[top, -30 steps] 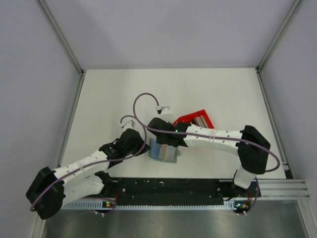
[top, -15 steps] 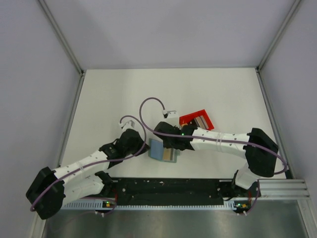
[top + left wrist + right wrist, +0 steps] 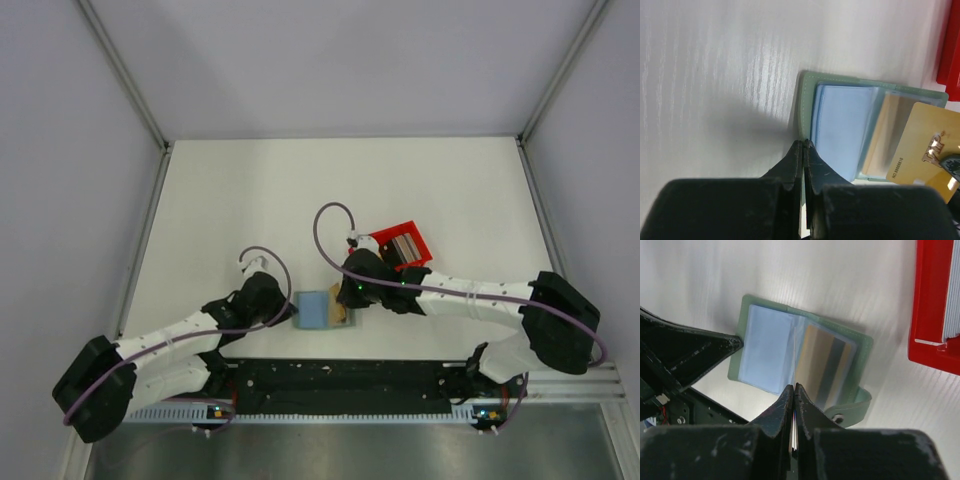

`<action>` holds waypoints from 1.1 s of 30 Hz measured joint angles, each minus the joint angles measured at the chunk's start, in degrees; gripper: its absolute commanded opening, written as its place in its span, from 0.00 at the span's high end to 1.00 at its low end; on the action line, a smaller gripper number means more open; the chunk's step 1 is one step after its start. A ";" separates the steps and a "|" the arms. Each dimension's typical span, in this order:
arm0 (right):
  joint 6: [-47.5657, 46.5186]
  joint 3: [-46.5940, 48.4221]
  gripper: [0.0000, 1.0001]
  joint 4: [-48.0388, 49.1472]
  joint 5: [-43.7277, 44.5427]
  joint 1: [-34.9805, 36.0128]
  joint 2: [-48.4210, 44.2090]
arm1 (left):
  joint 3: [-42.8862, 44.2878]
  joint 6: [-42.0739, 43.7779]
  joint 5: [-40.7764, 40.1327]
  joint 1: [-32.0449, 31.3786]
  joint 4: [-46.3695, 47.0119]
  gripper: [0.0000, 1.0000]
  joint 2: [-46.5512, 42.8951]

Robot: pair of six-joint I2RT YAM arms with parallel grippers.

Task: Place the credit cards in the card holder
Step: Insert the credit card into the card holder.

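The card holder [image 3: 314, 311] lies open near the table's front edge, its pale blue pockets [image 3: 842, 127] facing up. A tan and dark credit card [image 3: 827, 365] sits in its right-hand pocket. My right gripper [image 3: 794, 386] is shut on a gold credit card [image 3: 925, 145], which it holds on edge over the fold of the card holder [image 3: 767, 347]. My left gripper [image 3: 804, 143] is shut on the holder's green left border, pinching it between its fingertips. In the top view the left gripper [image 3: 292, 313] is left of the holder and the right gripper [image 3: 345, 300] is at its right.
A red plastic bin [image 3: 401, 243] stands just behind and right of the holder, with a stack of cards [image 3: 952, 290] inside. The holder's snap strap [image 3: 852, 407] sticks out at its near right corner. The black base rail [image 3: 340, 375] runs close in front.
The right arm has swung down and towards the front with the card, staying over the open holder. The left gripper has shifted slightly nearer, staying at the holder's left edge.
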 measured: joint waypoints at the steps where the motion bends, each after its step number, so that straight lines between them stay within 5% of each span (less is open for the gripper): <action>1: 0.00 -1.86 1.00 1.81 -1.57 -0.66 -0.48 | -0.28 -0.09 0.00 0.00 0.20 1.00 0.00; 10: 0.28 -8.57 1.00 13.73 -10.71 -2.86 -0.74 | -2.75 -0.98 0.22 0.00 4.46 1.00 -0.04; 33: 10.75 -20.98 1.00 38.60 -14.73 -6.36 5.03 | -5.49 -1.03 0.02 0.00 5.95 1.00 -3.04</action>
